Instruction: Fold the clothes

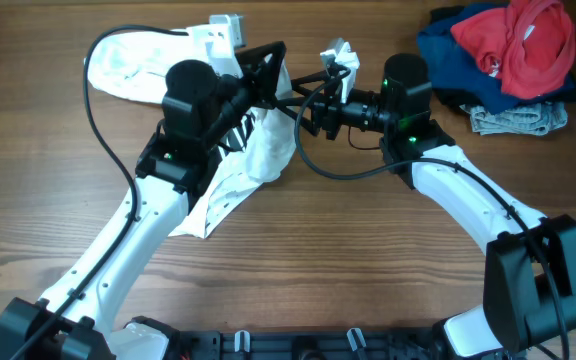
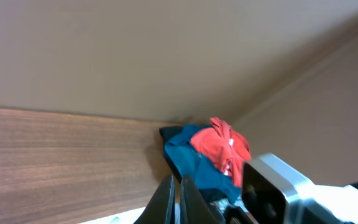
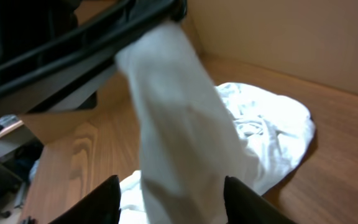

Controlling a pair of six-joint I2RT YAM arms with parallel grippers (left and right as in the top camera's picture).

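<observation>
The white T-shirt (image 1: 133, 65) lies crumpled at the back left of the table, with one part lifted into a hanging strip (image 1: 263, 150). My left gripper (image 1: 282, 48) is shut on that strip and holds it above the table. In the left wrist view its fingers (image 2: 178, 196) are pressed together with a sliver of white between them. My right gripper (image 1: 310, 110) faces it from the right. In the right wrist view its fingers (image 3: 169, 186) are open on either side of the hanging T-shirt fabric (image 3: 179, 124). The rest of the shirt (image 3: 272, 124) lies on the table behind.
A pile of other garments lies at the back right: red (image 1: 523, 40) on navy blue (image 1: 458, 55) with grey (image 1: 518, 120) beneath. It also shows in the left wrist view (image 2: 219, 146). The wooden table (image 1: 368, 250) is bordered by a wall at the back.
</observation>
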